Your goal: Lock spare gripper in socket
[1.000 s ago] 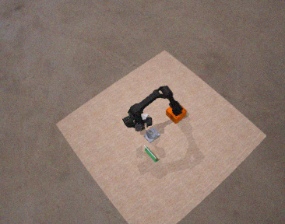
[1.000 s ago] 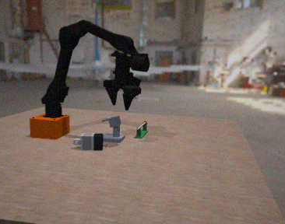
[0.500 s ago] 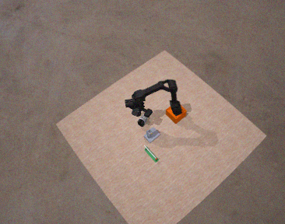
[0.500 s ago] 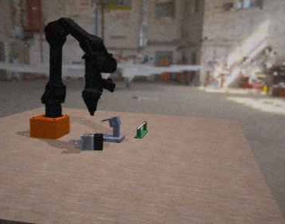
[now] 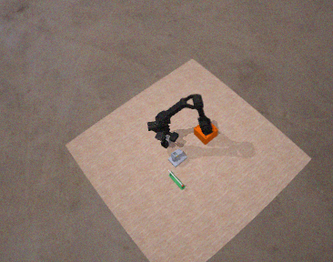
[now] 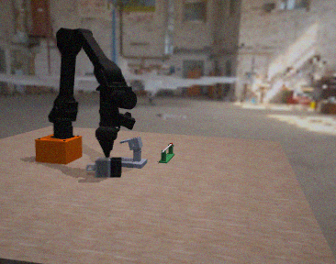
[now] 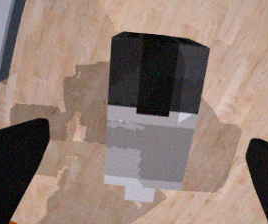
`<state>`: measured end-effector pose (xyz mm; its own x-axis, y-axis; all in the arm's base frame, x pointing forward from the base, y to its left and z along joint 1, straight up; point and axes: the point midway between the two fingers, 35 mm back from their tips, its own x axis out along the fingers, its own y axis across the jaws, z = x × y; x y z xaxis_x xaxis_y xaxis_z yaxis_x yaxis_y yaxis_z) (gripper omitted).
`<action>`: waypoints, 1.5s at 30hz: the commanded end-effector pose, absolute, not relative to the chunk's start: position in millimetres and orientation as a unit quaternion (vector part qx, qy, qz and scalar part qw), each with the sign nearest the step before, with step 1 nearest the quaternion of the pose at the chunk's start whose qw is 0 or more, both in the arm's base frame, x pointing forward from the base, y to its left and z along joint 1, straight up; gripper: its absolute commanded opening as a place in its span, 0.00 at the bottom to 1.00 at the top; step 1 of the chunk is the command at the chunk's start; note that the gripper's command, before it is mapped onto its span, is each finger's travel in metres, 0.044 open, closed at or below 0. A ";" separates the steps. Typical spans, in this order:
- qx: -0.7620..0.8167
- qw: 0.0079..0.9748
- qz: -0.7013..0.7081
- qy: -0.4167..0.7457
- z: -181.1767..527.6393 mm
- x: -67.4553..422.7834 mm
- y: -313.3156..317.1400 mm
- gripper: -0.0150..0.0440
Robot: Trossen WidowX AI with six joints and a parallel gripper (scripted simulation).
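Hand (image 7: 141,183) spread wide and empty, spare gripper (image 7: 154,119) lying directly beneath, between its fingers.

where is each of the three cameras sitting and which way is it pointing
Top: high overhead, tilted down at the tan board; shows the whole arm on its orange base, the grey mount and the green holder.
Exterior: low at table level, looking across the board toward a blurred hall; shows the full arm from the side.
Wrist: on the arm, looking straight down at the spare gripper; only the open gripper's two black fingertips show.
Shared: wrist and exterior views both show the spare gripper under the fingers.
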<state>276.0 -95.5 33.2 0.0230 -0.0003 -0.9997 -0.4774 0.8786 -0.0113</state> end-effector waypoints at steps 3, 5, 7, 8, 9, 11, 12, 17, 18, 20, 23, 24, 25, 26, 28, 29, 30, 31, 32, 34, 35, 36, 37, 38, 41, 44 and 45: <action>-0.178 0.695 0.167 0.676 24.3 277.4 -96.9 1.00; -0.178 0.695 0.167 0.676 20.9 277.7 -97.0 1.00; -0.178 0.695 0.167 0.676 17.6 277.9 -97.1 1.00; -0.178 0.695 0.167 0.676 15.9 278.0 -97.1 1.00; -0.178 0.695 0.167 0.676 14.3 278.1 -97.2 1.00; -0.178 0.695 0.167 0.676 10.9 278.2 -97.2 1.00; -0.178 0.695 0.167 0.676 9.3 278.2 -97.2 1.00; -0.178 0.695 0.167 0.676 1.0 278.3 -97.3 1.00; -0.178 0.695 0.167 0.676 -0.6 278.3 -97.3 1.00; -0.178 0.695 0.167 0.676 -3.9 278.2 -97.3 1.00; -0.178 0.695 0.167 0.676 -8.8 278.1 -97.3 1.00; -0.178 0.695 0.167 0.676 -10.4 278.0 -97.2 1.00; -0.178 0.695 0.167 0.676 -12.0 277.9 -97.2 1.00; -0.178 0.695 0.167 0.676 -13.6 277.8 -97.2 1.00; -0.178 0.695 0.167 0.676 -16.8 277.6 -97.1 1.00; -0.178 0.695 0.167 0.676 -18.4 277.5 -97.1 1.00; -0.178 0.695 0.167 0.676 -20.1 277.4 -97.1 1.00; -0.178 0.695 0.167 0.676 -21.7 277.2 -97.0 1.00; -0.178 0.695 0.167 0.676 -23.3 277.1 -97.0 1.00; -0.178 0.695 0.167 0.676 -26.4 276.7 -96.9 1.00; -0.178 0.695 0.167 0.676 -28.0 276.6 -96.8 1.00; -0.178 0.695 0.167 0.676 -29.6 276.4 -96.7 1.00; -0.178 0.695 0.167 0.676 -30.9 276.2 -96.7 1.00; -0.178 0.695 0.167 0.676 -31.6 276.1 -96.7 1.00; -0.178 0.695 0.167 0.676 -31.9 276.1 -96.6 0.96; -0.178 0.695 0.167 0.676 -31.9 276.1 -96.6 0.82; -0.178 0.695 0.167 0.676 -31.9 276.1 -96.6 0.78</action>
